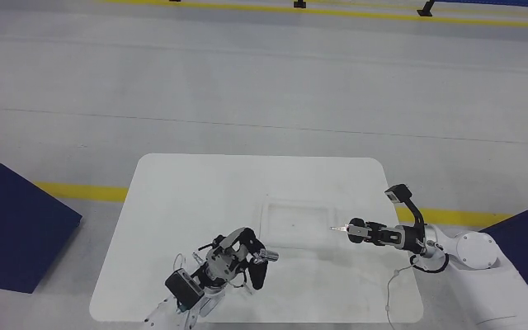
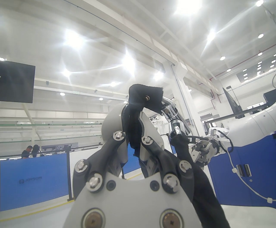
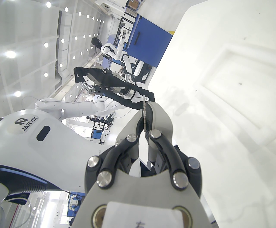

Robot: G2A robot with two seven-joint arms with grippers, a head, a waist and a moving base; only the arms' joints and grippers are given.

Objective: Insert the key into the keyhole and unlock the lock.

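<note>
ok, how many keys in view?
1. The key is clamped in the right gripper over the table, tip aimed toward the lock held in the left gripper. Others may be hidden behind the arms.

A pale grey floor (image 1: 264,91) spreads wide around a white table (image 1: 190,198) with rounded corners, whose top has a shallow rectangular recess (image 1: 299,221). A yellow line (image 1: 82,192) on the floor shows at either side of the table, and another yellow line (image 1: 346,11) runs along the far edge. A dark blue panel (image 1: 29,235) stands off the table's left side. Overhead, a white ceiling (image 2: 107,32) with beams carries many bright round lights (image 2: 187,7). A dark screen (image 2: 16,81) hangs high up, a low blue barrier (image 2: 34,179) fences the floor below it, and a blue cabinet (image 3: 148,42) stands farther back.
</note>
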